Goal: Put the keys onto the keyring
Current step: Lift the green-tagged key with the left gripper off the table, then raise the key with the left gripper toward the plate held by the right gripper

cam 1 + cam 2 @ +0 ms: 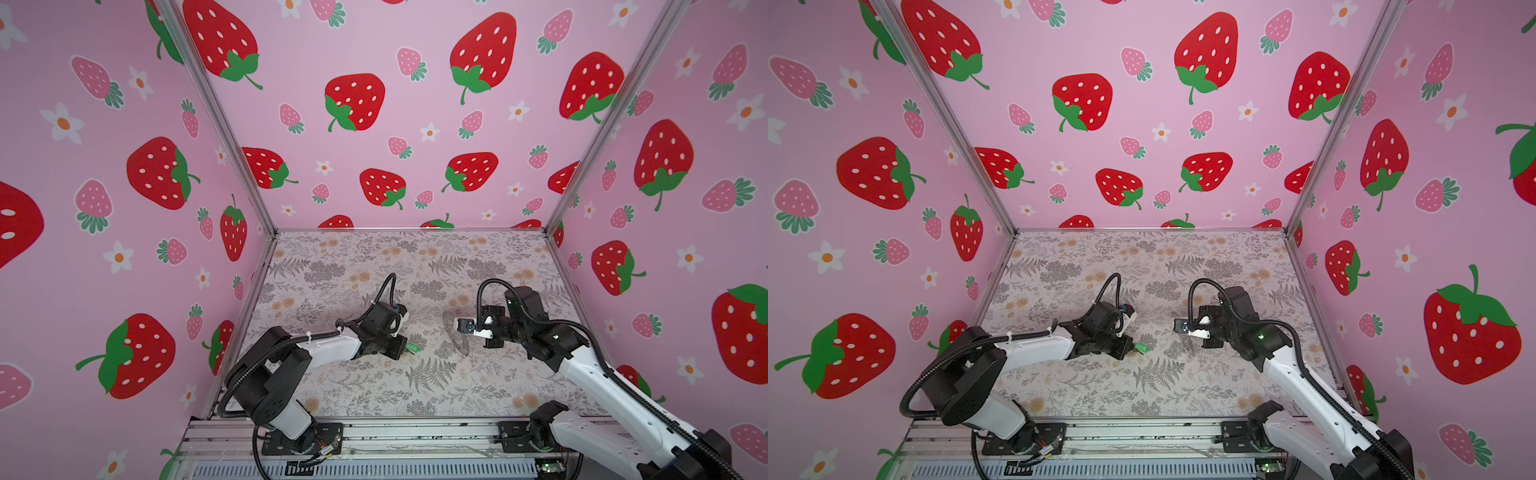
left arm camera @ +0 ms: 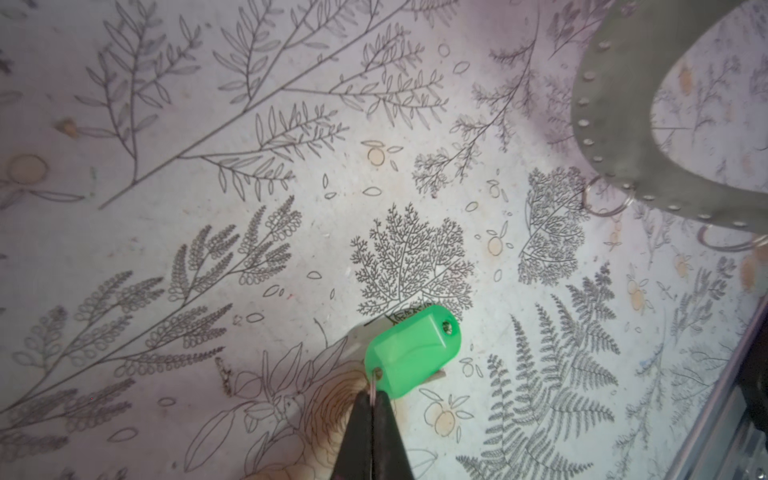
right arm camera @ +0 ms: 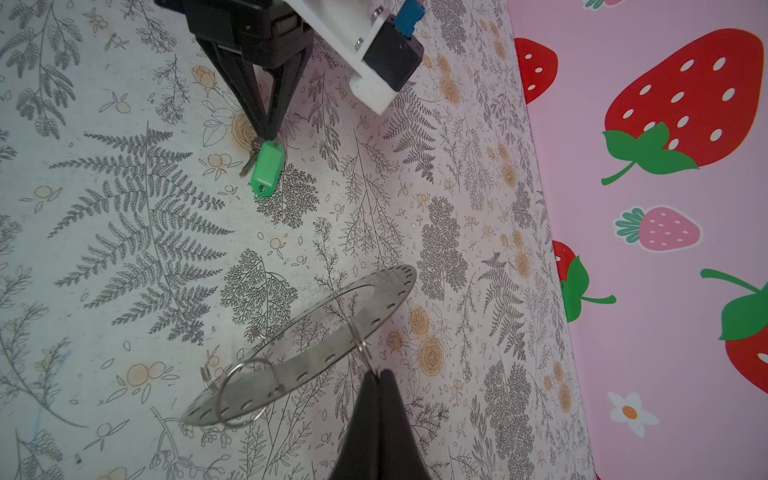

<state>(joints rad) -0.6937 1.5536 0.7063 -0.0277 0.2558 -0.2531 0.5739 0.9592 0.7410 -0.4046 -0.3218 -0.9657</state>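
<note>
The left fingers (image 2: 359, 432) are pinched fully together on the small wire ring at one end of the green tag (image 2: 413, 351). The tag is low over the desk (image 2: 166, 249); whether it rests on it I cannot tell. The right fingers (image 3: 365, 415) are likewise fully closed, on one small wire loop (image 3: 360, 343) at the edge of the keyring (image 3: 299, 370), which they hold tilted above the desk, well apart from the tag.

Both grips look slim. Held by a single wire, the tag is likely to swing or twist, or to slip out if jolted. The keyring hangs from one loop, so it may pivot when pushed. With both sets of fingers occupied, nothing is free to pry a loop open.

The right wrist view alone shows the dark key (image 3: 248, 163) beside the tag, and both grips together. The left wrist view shows the pinch and the rim holes closely. In both top views the tag (image 1: 412, 349) (image 1: 1142, 348) is a speck and the keyring (image 1: 462, 347) is faint against the pattern.
</note>
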